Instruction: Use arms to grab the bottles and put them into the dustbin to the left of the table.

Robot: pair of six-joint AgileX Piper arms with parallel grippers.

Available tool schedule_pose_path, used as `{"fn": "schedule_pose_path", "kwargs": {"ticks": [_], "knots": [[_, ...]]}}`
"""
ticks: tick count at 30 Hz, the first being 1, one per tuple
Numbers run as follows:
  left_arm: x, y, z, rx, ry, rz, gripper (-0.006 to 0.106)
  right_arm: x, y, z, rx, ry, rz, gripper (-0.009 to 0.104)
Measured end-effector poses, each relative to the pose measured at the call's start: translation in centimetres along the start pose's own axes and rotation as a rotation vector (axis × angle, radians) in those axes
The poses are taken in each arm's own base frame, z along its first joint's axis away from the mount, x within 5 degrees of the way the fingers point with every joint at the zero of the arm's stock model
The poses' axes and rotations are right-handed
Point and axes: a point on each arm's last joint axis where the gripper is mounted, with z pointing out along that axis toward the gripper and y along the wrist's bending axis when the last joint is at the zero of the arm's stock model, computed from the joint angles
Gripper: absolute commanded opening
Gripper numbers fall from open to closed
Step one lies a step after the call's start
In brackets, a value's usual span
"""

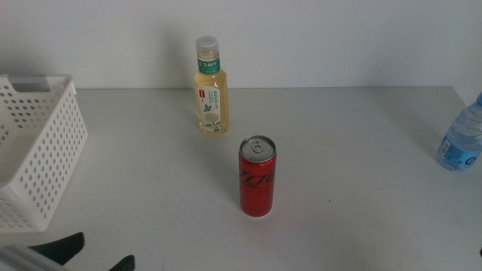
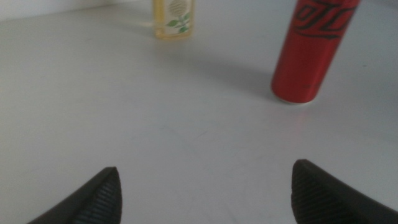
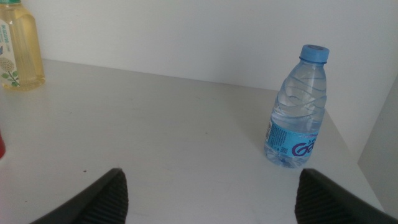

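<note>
A pale-yellow drink bottle (image 1: 212,90) stands upright at the back middle of the table (image 1: 354,203). A slim red can (image 1: 257,177) stands upright in front of it. A clear water bottle (image 1: 461,139) with a blue label stands at the right edge. The white perforated dustbin (image 1: 38,150) sits at the left. My left gripper (image 1: 94,257) shows at the bottom left corner. In the left wrist view it (image 2: 205,199) is open and empty, with the can (image 2: 311,50) and yellow bottle (image 2: 174,18) ahead. My right gripper (image 3: 214,199) is open and empty, facing the water bottle (image 3: 298,112); it is out of the middle view.
A white wall runs behind the table. The right wrist view also shows the yellow bottle (image 3: 18,56) far off to one side and the table's right edge just beyond the water bottle. Bare tabletop lies between the can and the water bottle.
</note>
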Motion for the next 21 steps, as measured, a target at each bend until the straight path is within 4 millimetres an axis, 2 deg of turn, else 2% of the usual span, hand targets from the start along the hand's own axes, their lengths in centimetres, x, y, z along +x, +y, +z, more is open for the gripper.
{"fn": "schedule_pose_path", "kwargs": {"ticks": [8,21], "knots": [[-0.5,-2.8,2.9,0.211,-0.065,0.082,0.093,0.0,0.0,0.0,0.0,0.0,0.0,0.094],[0.6,-3.6,6.5,0.209,-0.107,0.083,0.093,0.0,0.0,0.0,0.0,0.0,0.0,0.094]]}}
